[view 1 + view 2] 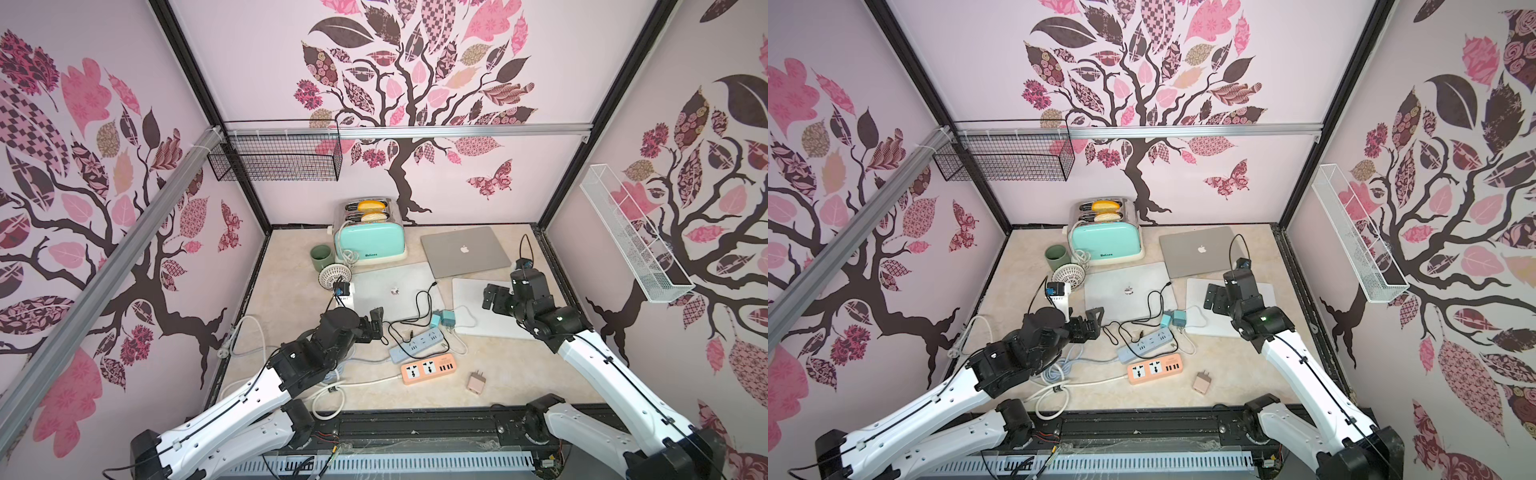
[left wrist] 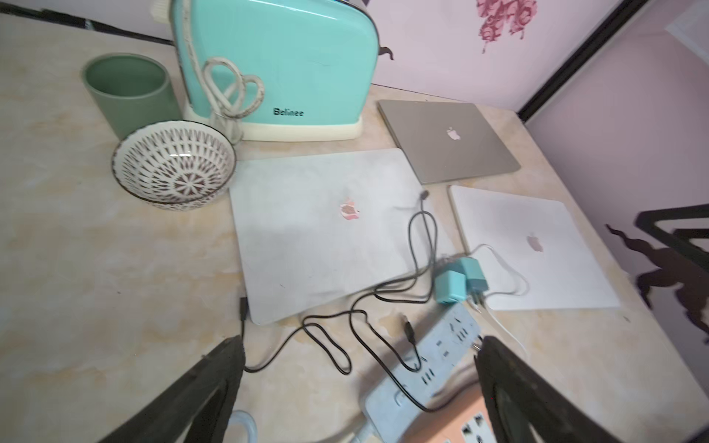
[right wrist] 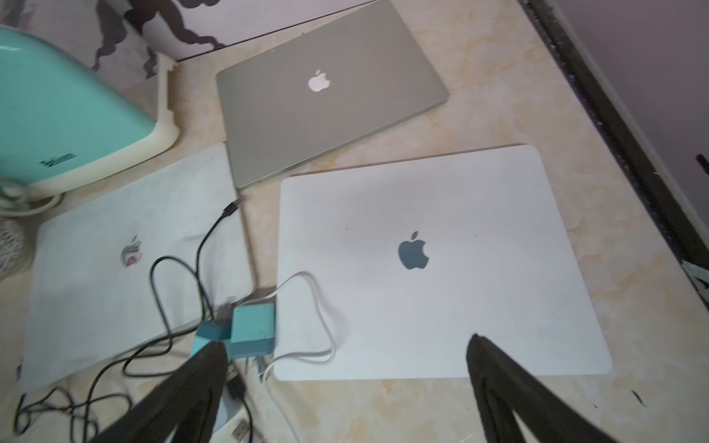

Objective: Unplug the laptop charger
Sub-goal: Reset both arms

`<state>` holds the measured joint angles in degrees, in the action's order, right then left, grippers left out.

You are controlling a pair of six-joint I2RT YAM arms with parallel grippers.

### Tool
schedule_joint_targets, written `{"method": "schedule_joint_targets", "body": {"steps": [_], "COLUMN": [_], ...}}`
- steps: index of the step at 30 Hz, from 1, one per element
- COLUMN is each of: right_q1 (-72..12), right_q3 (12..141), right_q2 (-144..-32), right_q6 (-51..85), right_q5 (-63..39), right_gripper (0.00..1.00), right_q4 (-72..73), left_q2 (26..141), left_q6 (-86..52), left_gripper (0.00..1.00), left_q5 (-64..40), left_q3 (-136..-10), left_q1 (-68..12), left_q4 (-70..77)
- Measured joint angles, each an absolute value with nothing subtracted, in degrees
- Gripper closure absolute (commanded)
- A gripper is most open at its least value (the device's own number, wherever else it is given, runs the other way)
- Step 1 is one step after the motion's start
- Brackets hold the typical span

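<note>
Left of the white MacBook (image 1: 469,299), the teal laptop charger (image 1: 448,318) lies at the far end of the blue power strip (image 1: 415,344), and with left gripper (image 2: 360,345) and right gripper (image 3: 345,341) both spread empty, a low reach could snag the loose black cables (image 2: 409,333) and drag it.

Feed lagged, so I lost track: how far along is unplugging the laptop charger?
Looks done: two teal charger bricks lie beside the blue-grey power strip, prongs showing. In hand: nothing; left gripper and right gripper are open and empty. Left: I cannot tell whether the white cable is plugged into the white laptop.
</note>
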<state>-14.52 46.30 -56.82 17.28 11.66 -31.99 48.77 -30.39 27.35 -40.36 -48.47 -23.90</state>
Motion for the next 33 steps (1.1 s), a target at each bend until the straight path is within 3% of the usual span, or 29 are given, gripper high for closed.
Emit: {"method": "schedule_joint_targets", "body": {"steps": [5,9,13,21,25,29,33], "right_q1": [-3.1,-2.2,-1.9,-1.7,-1.7,-1.7,-1.7], "right_q3": [35.7,28.4,27.4,28.1,27.1,24.4,23.6], "right_q2": [-59.6,-64.0,-71.7,-81.3,-82.4,-88.2,-90.2], "right_q6": [11.2,1.1,-5.4,-6.2,-6.5,-5.6,-4.3], "right_q5": [5.2,2.5,0.1,-5.3,-4.6,-2.0,1.6], "right_gripper": [0.01,0.01,0.01,0.01,0.0,0.01,0.01], "right_q4": [-17.7,-2.2,9.1,24.5,30.7,42.5,42.6], "left_q2": [51.1,55.1,67.0,81.6,84.4,90.1,90.5], "left_q6": [-21.6,-19.0,-15.4,-5.6,-5.7,-4.1,-3.7], "left_gripper": [0.02,0.02,0.02,0.02,0.02,0.02,0.02], "left_q5": [31.6,29.4,28.1,24.1,21.3,17.5,14.9], "left_q3": [-34.9,-29.1,-28.7,-31.9,-24.7,-20.5,-20.8], "left_q1": [-37.7,-20.7,-12.3,-4.5,0.2,-0.9,-0.6], "left_q4": [-16.5,-5.5,6.0,22.1,38.0,43.6,47.0]}}
